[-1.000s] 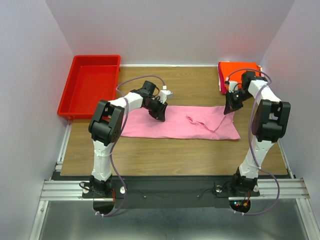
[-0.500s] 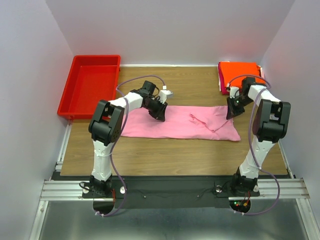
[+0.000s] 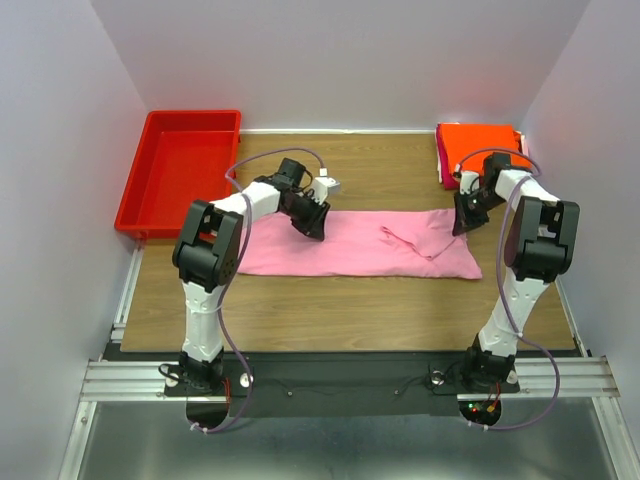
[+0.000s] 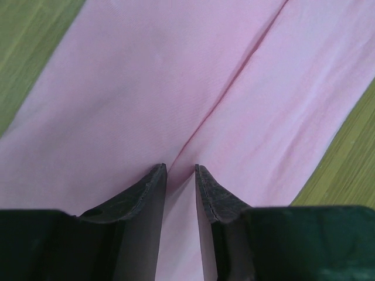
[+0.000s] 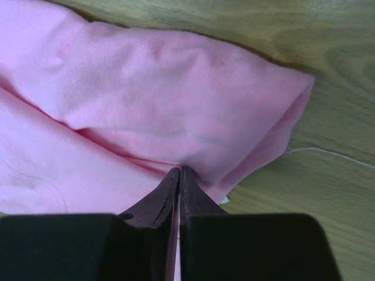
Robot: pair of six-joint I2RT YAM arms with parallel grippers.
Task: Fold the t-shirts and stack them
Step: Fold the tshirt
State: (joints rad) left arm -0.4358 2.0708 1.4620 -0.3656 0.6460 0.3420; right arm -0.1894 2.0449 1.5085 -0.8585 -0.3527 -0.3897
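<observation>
Pink t-shirt (image 3: 360,245) lies flat; left gripper (image 4: 180,175) has just loosened its jaws, while right gripper (image 5: 179,181) stays clenched on the hem.

We see bare bench (image 3: 350,300) in front of the light pink t-shirt (image 3: 350,245) and behind it, open to either end effector. The red tray (image 3: 180,165) blocks the far left corner, the orange t-shirt (image 3: 478,140), apparently stacked on another, the far right.
</observation>
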